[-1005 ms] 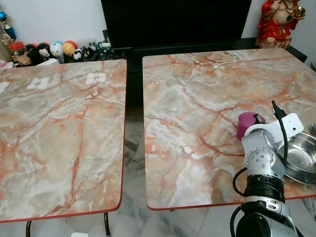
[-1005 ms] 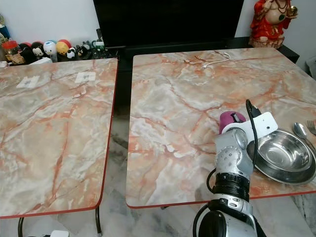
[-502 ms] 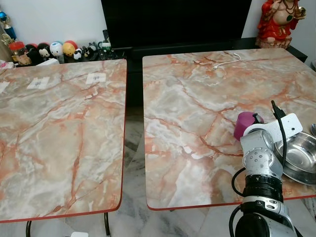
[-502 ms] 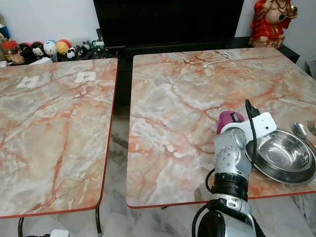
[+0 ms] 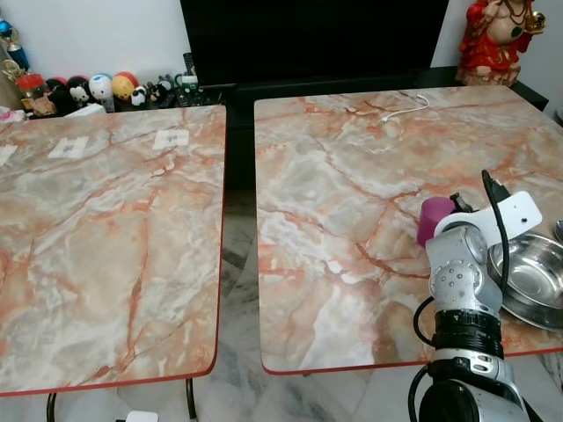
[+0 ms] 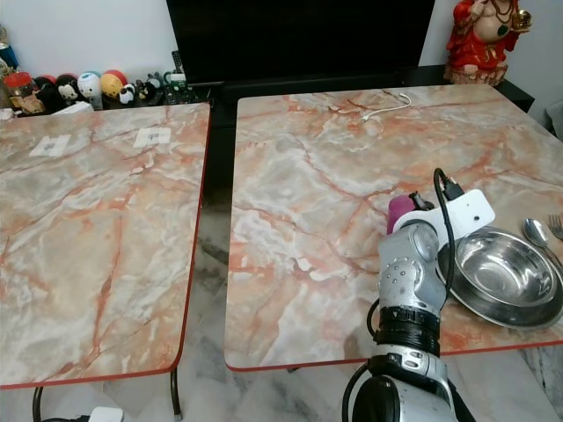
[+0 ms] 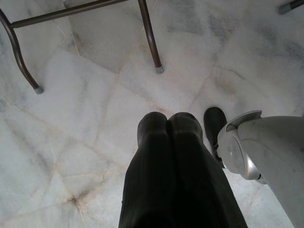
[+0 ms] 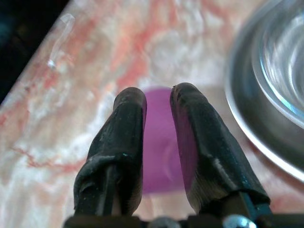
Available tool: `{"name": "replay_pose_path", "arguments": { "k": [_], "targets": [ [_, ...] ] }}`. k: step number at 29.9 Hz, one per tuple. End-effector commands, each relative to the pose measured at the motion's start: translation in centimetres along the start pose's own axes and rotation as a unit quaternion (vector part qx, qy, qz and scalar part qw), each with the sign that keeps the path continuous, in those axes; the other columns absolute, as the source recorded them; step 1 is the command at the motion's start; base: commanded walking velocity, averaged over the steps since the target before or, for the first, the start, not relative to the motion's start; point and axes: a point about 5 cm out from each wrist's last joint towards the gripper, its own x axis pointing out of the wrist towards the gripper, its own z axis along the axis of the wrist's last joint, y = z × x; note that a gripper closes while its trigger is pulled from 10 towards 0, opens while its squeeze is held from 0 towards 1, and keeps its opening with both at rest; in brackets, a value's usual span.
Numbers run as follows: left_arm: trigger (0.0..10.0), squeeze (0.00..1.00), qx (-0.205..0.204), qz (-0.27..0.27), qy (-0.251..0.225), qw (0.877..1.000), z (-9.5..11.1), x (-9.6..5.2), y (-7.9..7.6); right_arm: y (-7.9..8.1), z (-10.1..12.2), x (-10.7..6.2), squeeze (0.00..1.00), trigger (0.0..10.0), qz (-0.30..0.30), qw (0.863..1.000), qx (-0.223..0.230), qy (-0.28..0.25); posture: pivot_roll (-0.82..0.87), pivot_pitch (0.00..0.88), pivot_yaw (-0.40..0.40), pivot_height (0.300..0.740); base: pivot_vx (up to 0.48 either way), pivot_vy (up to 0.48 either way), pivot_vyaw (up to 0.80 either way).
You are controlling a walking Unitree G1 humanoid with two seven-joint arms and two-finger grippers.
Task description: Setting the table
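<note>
A purple cup (image 5: pixel 432 216) stands on the right marble table (image 5: pixel 343 185), just left of a steel bowl (image 5: pixel 533 278). My right gripper (image 8: pixel 159 95) is just in front of the purple cup (image 8: pixel 159 142), not holding it, its two black fingers slightly apart. From the head views the silver right wrist (image 5: pixel 462 272) hides those fingers. A spoon (image 6: pixel 535 231) and a fork (image 6: pixel 556 225) lie beyond the bowl at the table's right edge. My left gripper (image 7: pixel 168 122) hangs shut over the marble floor (image 7: pixel 85 142).
A second marble table (image 5: pixel 106 237) stands to the left across a narrow gap (image 5: pixel 239 176). A white cable (image 5: pixel 400 110) lies at the right table's far side. Behind are a dark TV (image 5: pixel 308 40), a red figurine (image 5: pixel 497 40) and small toys (image 5: pixel 106 88).
The right gripper has risen a little, and the purple cup has stayed about where it was. The left arm has stayed still.
</note>
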Motion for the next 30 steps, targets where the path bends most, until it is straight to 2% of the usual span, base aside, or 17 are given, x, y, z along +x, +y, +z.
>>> {"name": "replay_pose_path", "arguments": {
  "k": [1,9,14,17,19,21,22,24,25,27,28,29,30],
  "targets": [
    [10.0,0.0,0.004,0.001,-0.001,1.0,0.1,0.0,0.2,0.4,0.7,-0.3,0.0,10.0,0.014,1.0,-0.009,-0.024,0.0,0.014,0.041,0.74,0.0,0.0,0.0],
    [10.0,0.0,0.006,-0.001,-0.007,1.0,0.3,0.1,0.1,-0.1,0.0,-0.7,0.0,10.0,0.012,0.999,-0.021,-0.025,-0.01,0.0,0.045,0.74,0.0,0.0,0.0],
    [10.0,0.0,0.006,-0.001,-0.009,1.0,0.4,0.1,0.1,0.2,-0.4,-1.3,0.0,10.0,0.069,0.992,-0.094,-0.054,-0.01,0.0,0.044,0.74,0.0,0.0,0.0],
    [10.0,0.0,0.005,0.002,-0.016,1.0,0.7,0.2,0.1,0.0,-0.6,-1.7,0.0,10.0,0.116,0.982,-0.134,-0.073,-0.01,0.0,0.043,0.74,0.0,0.0,0.0],
    [10.0,0.0,0.007,0.001,-0.019,1.0,0.8,0.2,0.1,-1.1,-0.6,-2.0,0.0,10.0,0.143,0.967,-0.192,-0.09,-0.01,0.0,0.042,0.74,0.0,0.0,0.0],
    [10.0,0.0,0.009,0.001,-0.018,1.0,0.7,0.1,0.1,-1.8,-0.8,-2.1,0.0,10.0,0.161,0.956,-0.225,-0.097,-0.03,0.0,0.05,0.74,0.0,0.0,0.0],
    [10.0,0.0,0.009,0.001,-0.018,1.0,0.7,0.1,0.1,-1.8,-0.8,-2.1,0.0,10.0,0.161,0.956,-0.225,-0.097,-0.03,0.0,0.05,0.74,0.0,0.0,0.0],
    [10.0,0.0,0.011,0.003,-0.017,1.0,0.7,0.1,0.2,-2.7,-1.0,-2.4,0.0,10.0,0.184,0.938,-0.272,-0.114,-0.05,0.0,0.062,0.74,0.0,0.0,0.0],
    [10.0,0.0,0.013,0.004,-0.018,1.0,0.6,0.1,0.2,-2.9,-1.0,-2.5,0.0,10.0,0.188,0.934,-0.281,-0.12,-0.06,0.0,0.065,0.74,0.0,0.0,0.0],
    [10.0,0.0,-0.021,0.021,-0.028,0.999,0.6,-0.1,0.7,-2.8,-0.5,-3.0,0.0,10.0,0.198,0.93,-0.278,-0.137,-0.11,0.0,0.072,0.74,0.0,0.0,0.0],
    [10.0,0.0,-0.016,0.01,-0.022,1.0,0.2,-0.1,0.5,-2.6,0.2,-3.1,0.0,10.0,0.199,0.926,-0.283,-0.15,-0.08,0.0,0.075,0.74,0.0,0.0,0.0],
    [10.0,0.0,0.006,0.006,-0.009,1.0,0.0,-0.1,0.3,-2.4,1.3,-3.1,0.0,10.0,0.215,0.924,-0.267,-0.171,0.03,0.0,0.071,0.74,0.0,0.0,0.0],
    [10.0,0.0,0.007,0.013,-0.006,1.0,0.0,-0.1,0.5,-2.4,1.5,-3.2,0.0,10.0,0.223,0.924,-0.257,-0.176,0.03,0.0,0.071,0.74,0.0,0.0,0.0]
  ]
}}
